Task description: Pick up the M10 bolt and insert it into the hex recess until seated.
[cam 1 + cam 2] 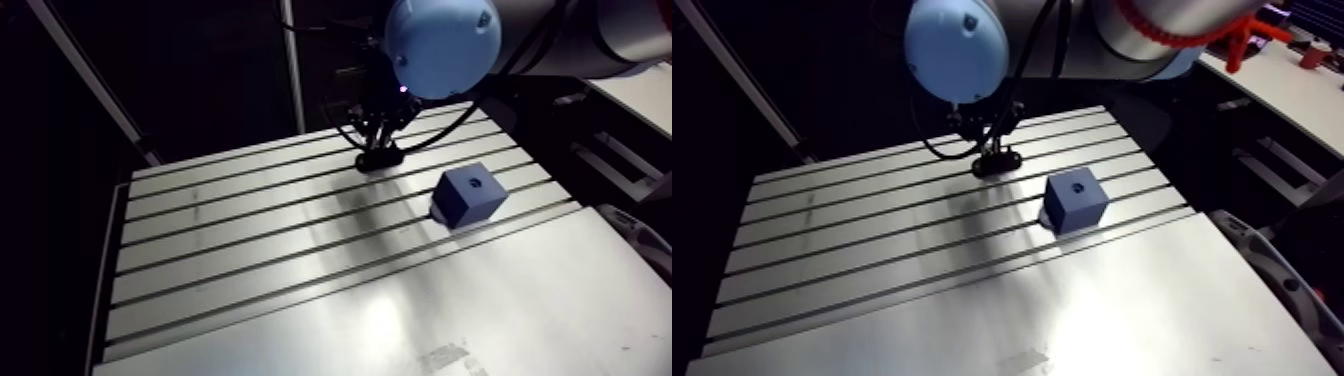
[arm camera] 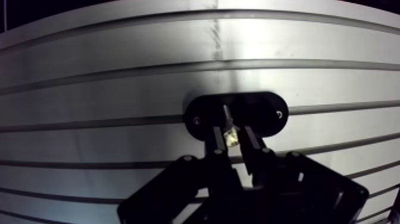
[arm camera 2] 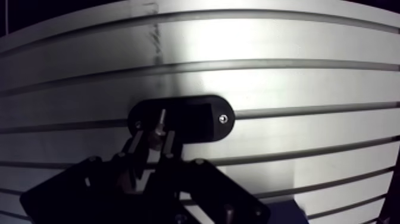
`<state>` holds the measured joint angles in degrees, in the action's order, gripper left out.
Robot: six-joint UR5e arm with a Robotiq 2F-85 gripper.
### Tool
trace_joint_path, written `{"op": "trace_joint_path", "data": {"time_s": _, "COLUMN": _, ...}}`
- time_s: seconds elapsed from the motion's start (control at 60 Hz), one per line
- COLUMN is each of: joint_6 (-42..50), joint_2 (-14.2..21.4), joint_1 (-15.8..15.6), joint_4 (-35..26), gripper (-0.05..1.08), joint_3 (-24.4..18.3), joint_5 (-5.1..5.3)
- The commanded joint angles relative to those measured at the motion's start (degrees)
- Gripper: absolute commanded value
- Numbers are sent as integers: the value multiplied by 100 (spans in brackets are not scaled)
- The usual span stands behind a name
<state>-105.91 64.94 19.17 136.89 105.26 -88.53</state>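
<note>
In the wrist view my gripper (image 2: 231, 128) is shut on the M10 bolt (image 2: 230, 137). Its pale hex head sits between the two fingertips and its thin shank points ahead over a black oval holder plate (image 2: 265, 112) lying on the table. The arm view shows the gripper (image 1: 381, 140) low over that plate (image 1: 380, 159) near the far side of the slotted table. A blue block (image 1: 470, 194) stands to the right of it and nearer to me, with a small dark hex recess (image 1: 474, 183) in its top face. The block is apart from the gripper.
The aluminium table (image 1: 300, 290) has long slots running across it and a smooth sheet at the near side. A grey frame post (image 1: 90, 85) rises at the far left corner. The table's right edge lies just past the blue block.
</note>
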Motion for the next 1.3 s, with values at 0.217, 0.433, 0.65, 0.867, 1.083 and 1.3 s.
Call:
{"op": "trace_joint_path", "data": {"time_s": 0.217, "joint_6": -13, "joint_2": 107, "joint_1": 9, "joint_4": -8, "gripper": 75, "joint_3": -88, "joint_5": 42}}
{"op": "trace_joint_path", "data": {"time_s": 0.433, "joint_6": -38, "joint_2": 281, "joint_1": 1, "joint_4": -58, "gripper": 75, "joint_3": -200, "joint_5": 42}}
{"op": "trace_joint_path", "data": {"time_s": 0.65, "joint_6": -212, "joint_2": 563, "joint_1": -3, "joint_4": -397, "gripper": 75, "joint_3": -399, "joint_5": 206}}
{"op": "trace_joint_path", "data": {"time_s": 0.867, "joint_6": -1158, "joint_2": 806, "joint_1": 99, "joint_4": -1278, "gripper": 76, "joint_3": -747, "joint_5": 227}}
{"op": "trace_joint_path", "data": {"time_s": 1.083, "joint_6": -2361, "joint_2": 949, "joint_1": 397, "joint_4": -2253, "gripper": 77, "joint_3": -1127, "joint_5": 193}}
{"op": "trace_joint_path", "data": {"time_s": 1.3, "joint_6": -3269, "joint_2": 998, "joint_1": 559, "joint_4": -2800, "gripper": 77, "joint_3": -1291, "joint_5": 66}}
